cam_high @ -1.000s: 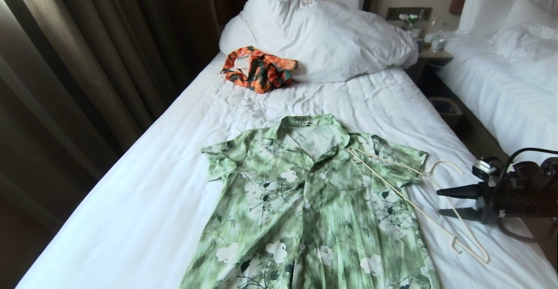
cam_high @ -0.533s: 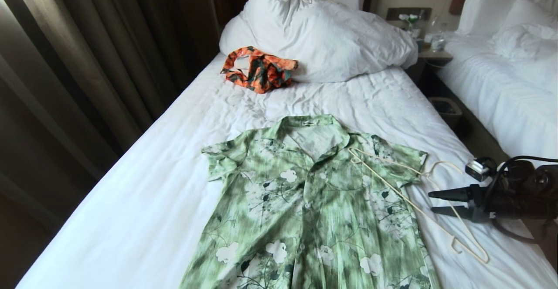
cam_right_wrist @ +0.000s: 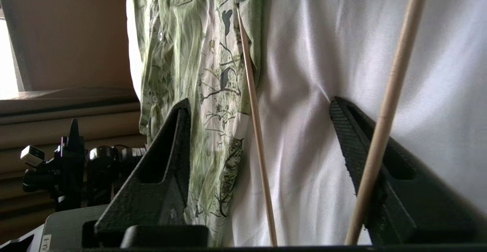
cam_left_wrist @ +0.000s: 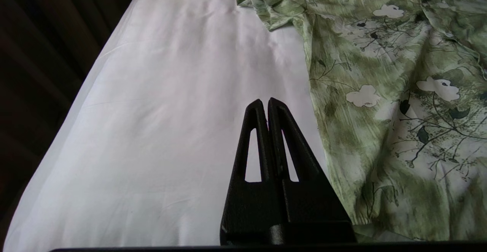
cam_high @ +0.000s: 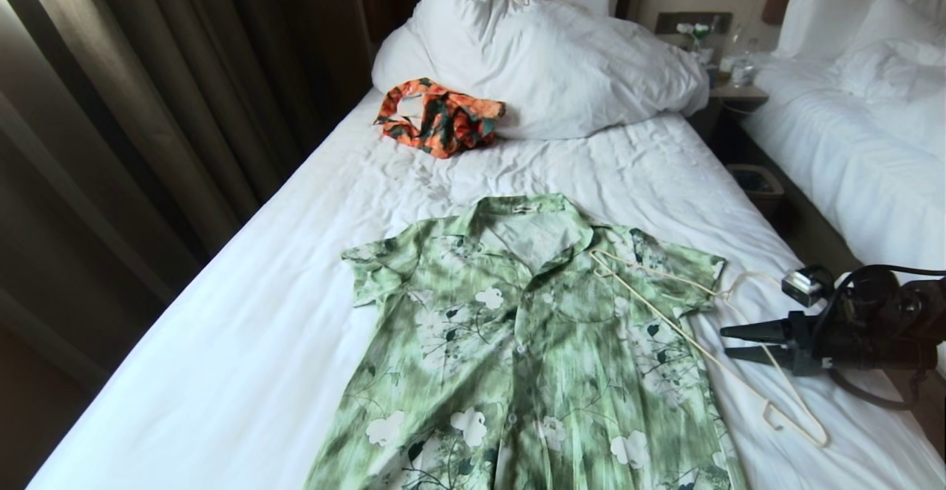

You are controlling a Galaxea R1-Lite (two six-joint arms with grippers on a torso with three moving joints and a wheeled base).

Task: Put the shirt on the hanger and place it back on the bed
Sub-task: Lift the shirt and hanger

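One shirt (cam_high: 532,342), one hanger (cam_high: 709,349), two beds (cam_high: 222,372), one orange garment (cam_high: 440,117).

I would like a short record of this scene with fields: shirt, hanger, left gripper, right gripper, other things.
shirt: the shirt lies flat on the bed, collar toward the pillow
hanger: the hanger lies partly on the shirt's shoulder, not inside it
left gripper: the left gripper shut, empty, over the sheet
right gripper: the right gripper open, astride a hanger wire
other things: the orange garment beside the pillow
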